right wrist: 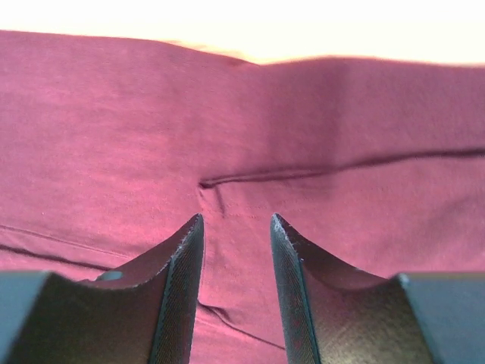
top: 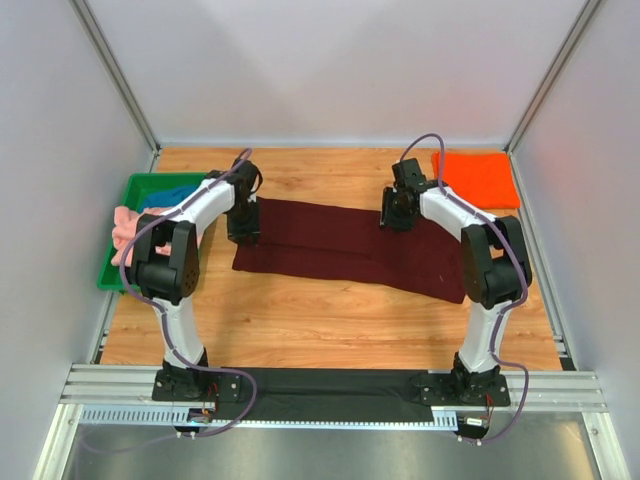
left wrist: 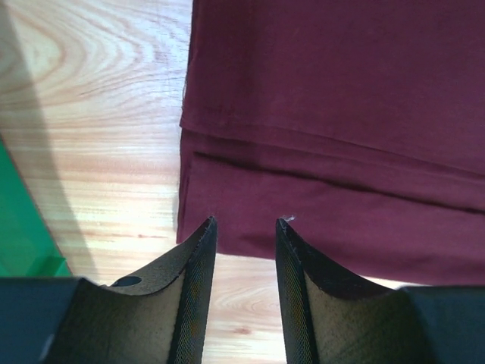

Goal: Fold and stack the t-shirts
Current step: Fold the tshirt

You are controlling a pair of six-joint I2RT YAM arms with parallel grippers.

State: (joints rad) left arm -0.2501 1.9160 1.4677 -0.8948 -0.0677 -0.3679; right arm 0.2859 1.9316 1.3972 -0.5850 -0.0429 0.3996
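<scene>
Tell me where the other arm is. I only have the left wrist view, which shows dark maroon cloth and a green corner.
Observer: The right hand is open over the far right part of the same large dark maroon cloth t-shirt and holds nothing.
Operator: What is the green corner?
Observer: It is a green plastic tray on the left side. A salmon-pink cloth shirt hangs over its rim and a blue one lies inside.
Operator: Is any shirt folded already?
Observer: A bright orange cloth t-shirt lies folded flat in the far right corner, apart from the maroon one.
</scene>
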